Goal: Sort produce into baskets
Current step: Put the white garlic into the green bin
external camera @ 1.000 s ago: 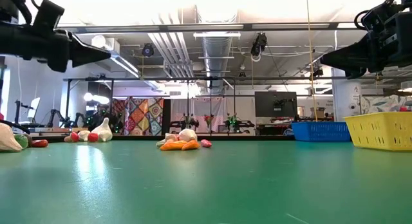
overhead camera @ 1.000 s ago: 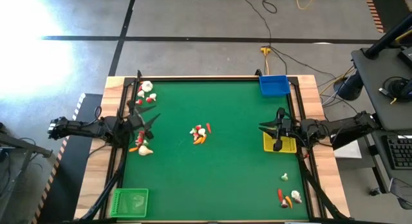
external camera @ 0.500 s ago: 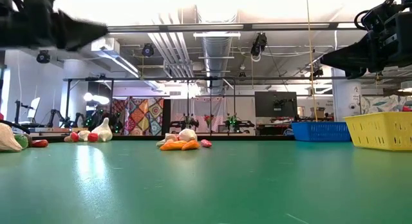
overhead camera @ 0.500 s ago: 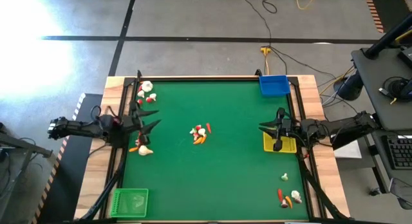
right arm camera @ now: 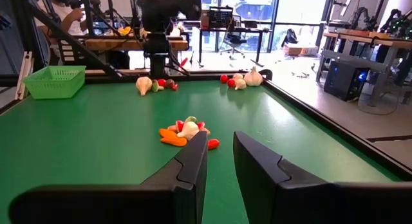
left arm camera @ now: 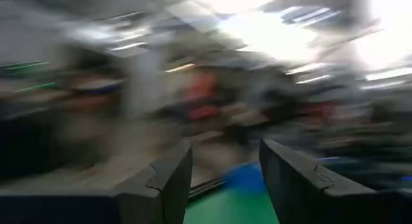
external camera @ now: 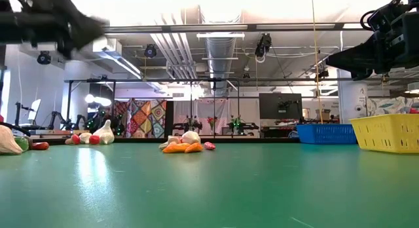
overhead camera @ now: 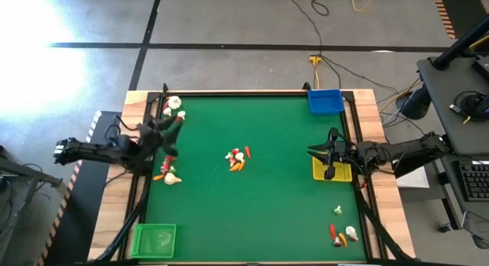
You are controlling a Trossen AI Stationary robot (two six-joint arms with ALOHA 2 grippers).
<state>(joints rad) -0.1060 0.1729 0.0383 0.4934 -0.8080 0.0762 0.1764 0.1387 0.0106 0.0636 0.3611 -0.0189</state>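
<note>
Small toy produce lies in piles on the green table: a far-left pile (overhead camera: 173,108), a left pile (overhead camera: 168,174), a middle pile (overhead camera: 238,159) and a near-right pile (overhead camera: 341,234). The blue basket (overhead camera: 325,102) stands at the far right, the yellow basket (overhead camera: 333,171) at the right edge, and the green basket (overhead camera: 154,239) at the near left. My left gripper (overhead camera: 179,118) is open and empty, in the air between the two left piles. My right gripper (overhead camera: 310,152) is open and empty, in the air beside the yellow basket's left side.
A raised black rim (overhead camera: 252,92) runs around the table. Open green surface lies between the middle pile and the baskets. In the right wrist view the middle pile (right arm camera: 187,130) lies ahead of the fingers, with the green basket (right arm camera: 55,81) and my left arm (right arm camera: 161,18) beyond.
My left gripper has swung from pointing toward the table's right edge to pointing toward the far edge and the far-left pile, and has risen a little; it moves fast and shows blurred. No produce has moved.
</note>
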